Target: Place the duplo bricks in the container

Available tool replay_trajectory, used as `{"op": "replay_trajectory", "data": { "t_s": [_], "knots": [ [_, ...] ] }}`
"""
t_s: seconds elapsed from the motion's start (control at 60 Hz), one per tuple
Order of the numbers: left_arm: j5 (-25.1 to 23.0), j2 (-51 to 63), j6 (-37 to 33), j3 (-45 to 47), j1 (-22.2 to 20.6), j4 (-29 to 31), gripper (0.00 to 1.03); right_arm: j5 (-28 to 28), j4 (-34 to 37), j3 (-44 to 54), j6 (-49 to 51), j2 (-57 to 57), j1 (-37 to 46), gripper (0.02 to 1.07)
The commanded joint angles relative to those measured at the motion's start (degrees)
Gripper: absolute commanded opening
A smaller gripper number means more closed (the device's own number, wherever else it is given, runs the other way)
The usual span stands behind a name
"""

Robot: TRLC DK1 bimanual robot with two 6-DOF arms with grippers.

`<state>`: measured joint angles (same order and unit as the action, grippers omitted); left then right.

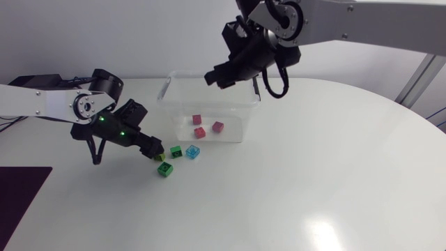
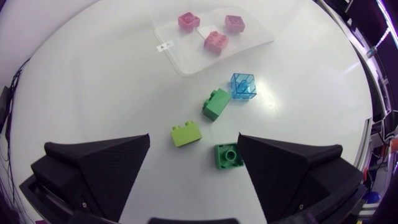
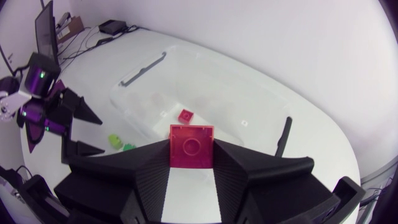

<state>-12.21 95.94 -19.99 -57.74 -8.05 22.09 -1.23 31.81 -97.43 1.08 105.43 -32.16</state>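
My left gripper [image 1: 155,149] [image 2: 194,148] is low over the table, open, amid the loose bricks. A light green brick [image 2: 186,134] [image 1: 159,158] lies between its fingertips, untouched. A green brick [image 2: 227,155] [image 1: 165,169] sits by one finger. Ahead lie a darker green brick [image 2: 216,103] [image 1: 176,151] and a clear blue brick [image 2: 243,86] [image 1: 192,151]. My right gripper [image 1: 212,77] [image 3: 191,157] hangs above the clear container [image 1: 240,104] [image 3: 134,102], shut on a red brick [image 3: 191,142]. Three pink bricks [image 1: 200,132] [image 2: 215,41] lie inside the container.
The container stands at the back middle of the white round table [image 1: 313,181]. A dark mat [image 1: 21,192] lies at the table's front left. My left arm [image 3: 43,106] shows beside the container in the right wrist view.
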Motion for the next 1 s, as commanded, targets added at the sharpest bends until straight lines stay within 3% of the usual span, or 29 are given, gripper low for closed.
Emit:
{"op": "replay_trajectory", "data": {
  "t_s": [0.0, 0.433, 0.467, 0.517, 0.567, 0.617, 0.633, 0.65, 0.767, 0.983],
  "knots": [
    [1.40, 2.85, 3.64, 0.78, -0.91, -0.90, 0.99, 0.27, -1.58, -3.38, -2.22, 3.73, 1.05, 0.25],
    [6.14, 10.85, 12.43, -2.47, -1.44, -5.04, 0.94, 3.08, -6.41, -10.24, -2.58, 12.52, 3.86, 0.33],
    [6.14, 11.29, 13.22, -2.91, -1.53, -5.21, 0.90, 3.87, -6.85, -10.41, -2.49, 12.87, 3.86, 0.46],
    [6.23, 12.16, 13.84, -3.17, -1.70, -5.74, 0.83, 4.75, -6.68, -10.77, -2.49, 13.49, 3.86, 0.76],
    [6.67, 12.87, 14.89, -3.44, -2.05, -6.44, 0.67, 4.93, -6.59, -9.80, -2.58, 13.14, 3.86, 1.02],
    [6.76, 13.22, 15.86, -3.52, -2.14, -7.23, 0.41, 5.28, -7.38, -7.07, -2.66, 11.03, 3.51, 1.03],
    [6.76, 13.22, 16.12, -3.35, -2.14, -7.76, 0.27, 5.45, -8.35, -5.40, -2.49, 9.89, 3.25, 1.03],
    [6.76, 13.22, 16.21, -3.26, -2.14, -8.11, 0.22, 5.63, -9.14, -3.91, -2.40, 8.74, 3.16, 1.03],
    [6.76, 12.52, 16.47, -1.85, -2.14, -9.87, 0.16, 6.24, -13.18, 4.79, -0.99, 1.89, 0.96, 1.03],
    [6.67, 4.96, 16.21, 1.22, -0.56, -9.87, 0.14, 5.45, -16.52, 19.47, 0.50, -8.75, -6.69, 1.03]
  ]
}}
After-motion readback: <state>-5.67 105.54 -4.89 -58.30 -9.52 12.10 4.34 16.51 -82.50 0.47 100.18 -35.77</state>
